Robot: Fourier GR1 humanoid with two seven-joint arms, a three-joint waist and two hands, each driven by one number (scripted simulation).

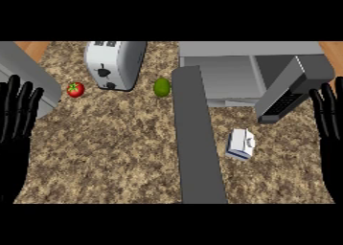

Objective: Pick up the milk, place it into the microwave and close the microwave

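In the head view, the milk [241, 144] was on the speckled counter [118, 143], a small white carton with a blue base edge and a gable top, standing upright just right of the long grey door [195, 139] that swung out from the microwave [245, 72] and ran toward the lower edge of the view. The microwave's cavity stood open behind it, near the carton, with a dark keypad panel [287, 95] slanting down at its right. Both hands were well apart from the carton: the left hand [12, 119] rested at the view's left edge and the right hand [337, 124] at the right edge, each with fingers straight and upturned, holding nothing. By its look the carton would likely be light and fairly stiff, though its flat waxy walls could slip or dent under a squeeze; a hold across its two broad faces, around the middle of the body and away from the folded top, seemed the safest, and the right hand was the nearer one. No brand, label or writing could be read on the carton; only a faint grey mark showed on its upper face. A white toaster [114, 64], a red tomato [75, 89] and a green avocado [162, 87] sat farther back, well clear of the milk.
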